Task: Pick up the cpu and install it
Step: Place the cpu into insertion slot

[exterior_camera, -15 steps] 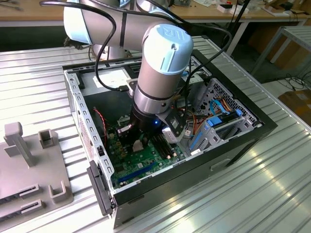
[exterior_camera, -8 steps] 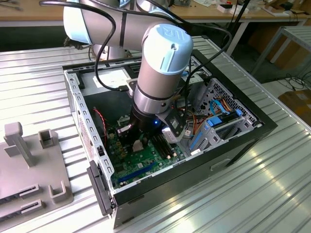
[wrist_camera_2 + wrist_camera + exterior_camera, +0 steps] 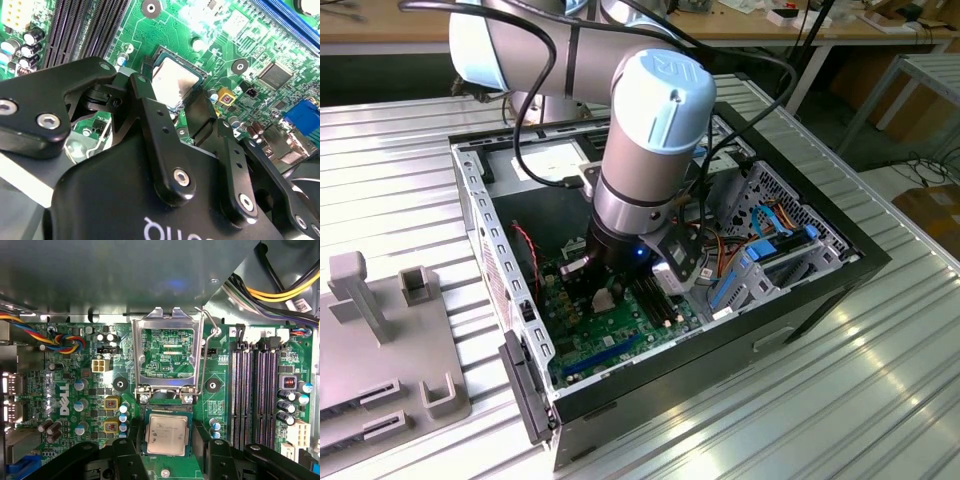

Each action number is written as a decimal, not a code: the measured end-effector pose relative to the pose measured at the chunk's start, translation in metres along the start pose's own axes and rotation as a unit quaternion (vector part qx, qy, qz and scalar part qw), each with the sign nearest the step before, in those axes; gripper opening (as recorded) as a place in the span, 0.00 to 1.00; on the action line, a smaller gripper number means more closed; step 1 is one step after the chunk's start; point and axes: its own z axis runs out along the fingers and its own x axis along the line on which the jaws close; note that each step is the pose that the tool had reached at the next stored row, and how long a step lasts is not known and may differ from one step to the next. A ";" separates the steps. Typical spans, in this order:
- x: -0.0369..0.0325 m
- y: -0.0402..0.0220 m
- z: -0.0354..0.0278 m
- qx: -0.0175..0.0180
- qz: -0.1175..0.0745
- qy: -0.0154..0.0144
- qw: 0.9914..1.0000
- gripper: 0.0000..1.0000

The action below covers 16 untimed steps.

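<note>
The cpu [image 3: 167, 434] is a small silver-grey square chip, level with the board, lying in or just over the dark socket frame. My gripper [image 3: 169, 442] is part open around the cpu, one black finger [image 3: 129, 452] beside each of two opposite edges. In the second wrist view the cpu [image 3: 176, 82] shows between the same fingers [image 3: 145, 100], with my gripper [image 3: 172, 97] reaching down from above. The socket's hinged plate [image 3: 167, 319] stands open just beyond the chip. In the exterior view my gripper [image 3: 603, 297] is low inside the computer case [image 3: 720, 345], over the green motherboard [image 3: 610, 345].
Long black memory slots [image 3: 255, 395] run beside the socket. Capacitors [image 3: 80, 402] and coloured cables [image 3: 770, 225] crowd the board. The case walls close in around the arm. A grey fixture [image 3: 380, 340] stands on the ribbed metal table [image 3: 840, 400] at the exterior view's left.
</note>
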 end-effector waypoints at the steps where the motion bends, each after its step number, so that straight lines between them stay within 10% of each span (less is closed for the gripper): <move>1: 0.0000 0.0001 0.0000 0.000 -0.001 0.000 1.000 0.53; 16: 0.0015 0.0002 0.0000 0.000 -0.009 0.000 1.000 0.53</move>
